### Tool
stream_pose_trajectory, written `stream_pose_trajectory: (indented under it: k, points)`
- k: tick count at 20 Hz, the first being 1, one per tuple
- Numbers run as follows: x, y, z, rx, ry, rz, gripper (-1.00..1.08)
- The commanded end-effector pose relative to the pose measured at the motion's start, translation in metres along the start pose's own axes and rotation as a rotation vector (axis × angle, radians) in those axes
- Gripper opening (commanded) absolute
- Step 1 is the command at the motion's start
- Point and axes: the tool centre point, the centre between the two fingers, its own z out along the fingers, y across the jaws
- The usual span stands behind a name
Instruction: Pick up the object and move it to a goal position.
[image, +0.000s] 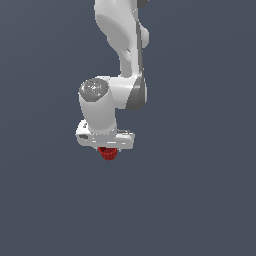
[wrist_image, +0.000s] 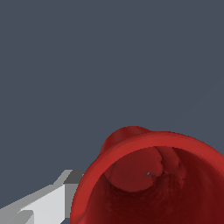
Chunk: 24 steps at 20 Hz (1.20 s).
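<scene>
The object (image: 107, 153) is a small dark-red ribbed cup, peeking out just below the white hand in the exterior view. My gripper (image: 107, 150) is shut on it, and the fingers are mostly hidden behind the hand and the cup. In the wrist view the object (wrist_image: 153, 175) fills the frame's lower part, its open mouth facing the camera. One pale grey finger (wrist_image: 48, 203) presses against its outer wall. The other finger is out of the frame.
The white arm (image: 122, 60) comes down from the top of the exterior view. Behind everything is a plain dark blue-grey background, and no other object or goal marker shows.
</scene>
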Motion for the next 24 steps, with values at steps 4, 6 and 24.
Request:
stream_pose_trajectory:
  k: [4, 6, 24]
  points:
    - [0.027, 0.033, -0.023, 0.0, 0.001, -0.001, -1.0]
    - [0.035, 0.043, -0.03, 0.0, 0.001, -0.001, -1.0]
    - [0.086, 0.103, -0.069, -0.001, 0.001, -0.001, -1.0]
